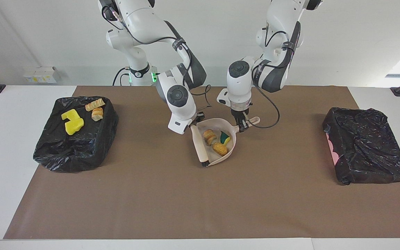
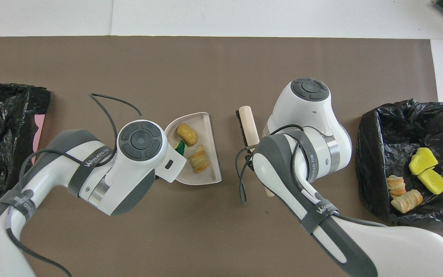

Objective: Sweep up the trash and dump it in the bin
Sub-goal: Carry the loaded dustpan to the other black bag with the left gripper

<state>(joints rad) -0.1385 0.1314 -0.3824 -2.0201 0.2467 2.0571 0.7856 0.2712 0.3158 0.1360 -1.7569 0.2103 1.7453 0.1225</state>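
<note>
The beige dustpan (image 1: 228, 146) (image 2: 209, 174) holds two orange-brown bread-like lumps (image 1: 220, 148) (image 2: 187, 134) and a green-and-yellow sponge wedge (image 1: 225, 138) (image 2: 181, 146). My left gripper (image 1: 243, 125) is shut on the dustpan's handle. My right gripper (image 1: 196, 123) is shut on the beige black-bristled brush (image 1: 199, 146) (image 2: 248, 129). In the facing view the brush lies along the pan's open edge. In the overhead view there is a gap between them. Yellow sponge bits (image 1: 72, 122) (image 2: 429, 171) and beige chunks (image 1: 96, 109) (image 2: 402, 192) lie in the black-bagged bin (image 1: 76, 152) (image 2: 406, 115).
A second black-bagged bin (image 1: 366, 149) (image 2: 2, 146) with a pink edge stands at the left arm's end of the brown mat (image 1: 186, 201). Black cables hang from both wrists near the dustpan.
</note>
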